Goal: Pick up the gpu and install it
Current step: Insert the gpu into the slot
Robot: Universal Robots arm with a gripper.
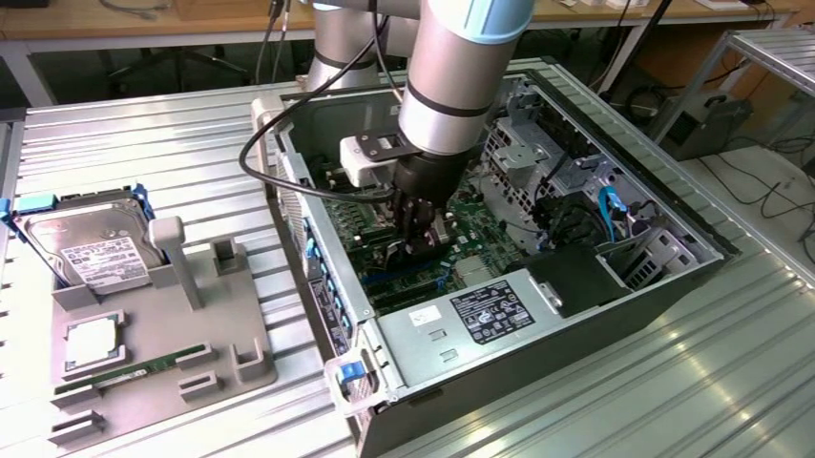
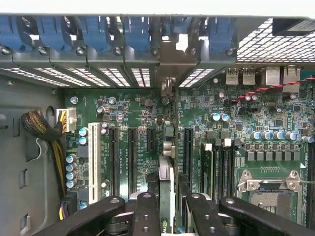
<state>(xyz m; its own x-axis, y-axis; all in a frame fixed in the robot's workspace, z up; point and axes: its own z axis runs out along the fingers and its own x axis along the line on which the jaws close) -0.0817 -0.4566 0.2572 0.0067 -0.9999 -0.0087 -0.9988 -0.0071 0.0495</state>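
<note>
The bench (image 1: 153,143) of ribbed metal carries an open computer case (image 1: 662,277) lying on its side, and beside it, toward the exterior view's left, a grey parts tray (image 1: 217,334) with the hard drive (image 1: 90,243) and a green memory stick (image 1: 134,367) in their holders. The arm (image 1: 452,76) reaches down into the case over the motherboard (image 2: 246,162). The claw (image 2: 166,206) is closed on the gpu (image 2: 166,172), which stands edge-on between the fingers (image 2: 146,211), its silvery bracket (image 2: 168,64) lined up with the row of rear slot openings (image 2: 113,73). The card sits over a long black expansion slot (image 2: 187,150) near the board's middle; whether its edge is already seated I cannot tell.

To do this step well, I judge the card must stay upright and square to the slot, with the bracket sliding flat against the rear wall, and the push should go straight down and evenly along the card's length, not at one end.
</note>
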